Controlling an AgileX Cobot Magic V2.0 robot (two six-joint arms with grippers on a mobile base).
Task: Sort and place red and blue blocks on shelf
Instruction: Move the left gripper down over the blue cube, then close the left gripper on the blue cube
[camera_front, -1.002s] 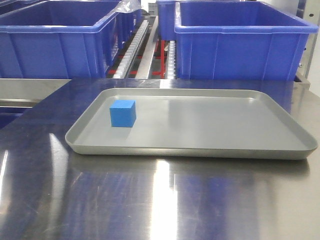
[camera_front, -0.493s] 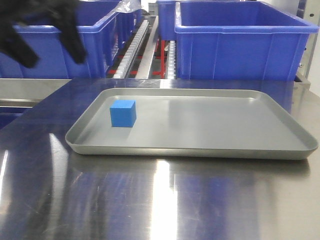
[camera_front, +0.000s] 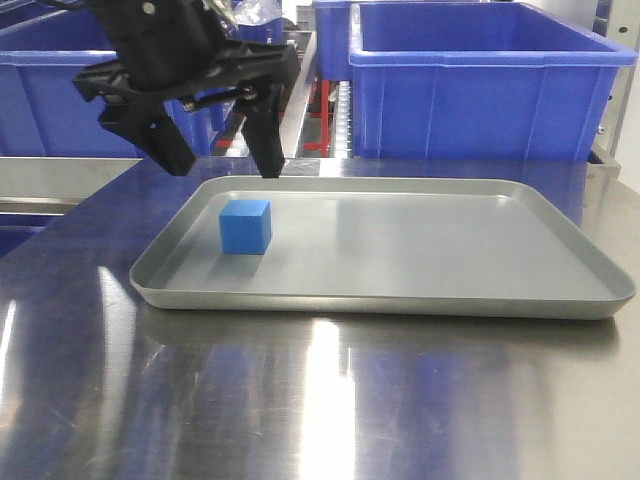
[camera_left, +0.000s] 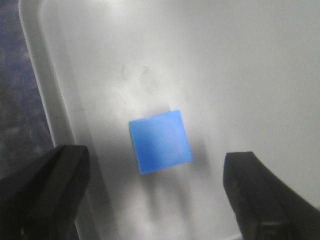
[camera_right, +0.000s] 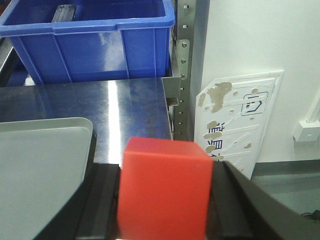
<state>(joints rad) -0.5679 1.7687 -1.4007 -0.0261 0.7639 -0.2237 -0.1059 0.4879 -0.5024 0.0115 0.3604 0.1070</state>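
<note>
Steel tabletop (camera_front: 320, 400) bears grey tray (camera_front: 380, 301) holding blue block (camera_front: 245, 226) (tubs (camera_front: 480, 90) behind).

Warehouse-like workshop, blue plastic tubs (camera_front: 480, 90), roller-track shelf (camera_front: 343, 120), steel tabletop (camera_front: 330, 400)

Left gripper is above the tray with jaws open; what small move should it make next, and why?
Probably lower the left gripper straight down around the blue block. Its jaws stand open above the block, which lies in the grey tray, and the left wrist view shows it roughly between the fingers. The right gripper holds the red block, so blue is what remains.
</note>
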